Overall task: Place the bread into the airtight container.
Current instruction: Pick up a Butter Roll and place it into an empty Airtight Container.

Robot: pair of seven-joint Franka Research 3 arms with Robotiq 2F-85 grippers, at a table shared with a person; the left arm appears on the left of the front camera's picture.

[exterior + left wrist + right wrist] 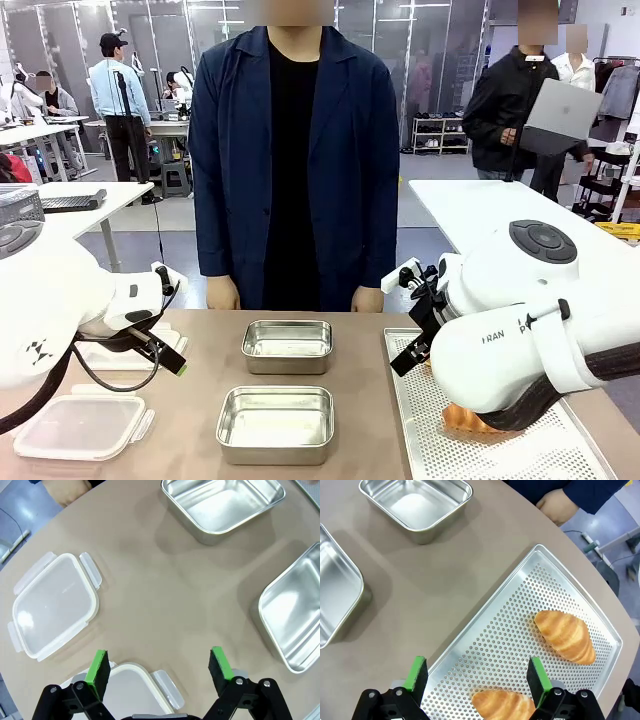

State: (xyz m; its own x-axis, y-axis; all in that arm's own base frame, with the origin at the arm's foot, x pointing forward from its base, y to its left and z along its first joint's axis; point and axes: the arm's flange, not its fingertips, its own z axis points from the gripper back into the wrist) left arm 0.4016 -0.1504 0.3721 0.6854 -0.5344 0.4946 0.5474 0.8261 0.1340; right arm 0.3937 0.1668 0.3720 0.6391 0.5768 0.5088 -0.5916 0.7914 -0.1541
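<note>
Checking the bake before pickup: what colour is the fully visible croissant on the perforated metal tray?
Crescent-shaped croissant: golden brown; clearest in the right wrist view.

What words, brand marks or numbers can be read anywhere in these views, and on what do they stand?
"FRAN": dark lettering on the right arm's white casing, front view; the rest is cut off.
One more letter beside it, perhaps "P": too partial to be sure.
Left arm: a small dark logo mark, no letters readable.
Steel containers, plastic lids and perforated tray: no print.
</note>
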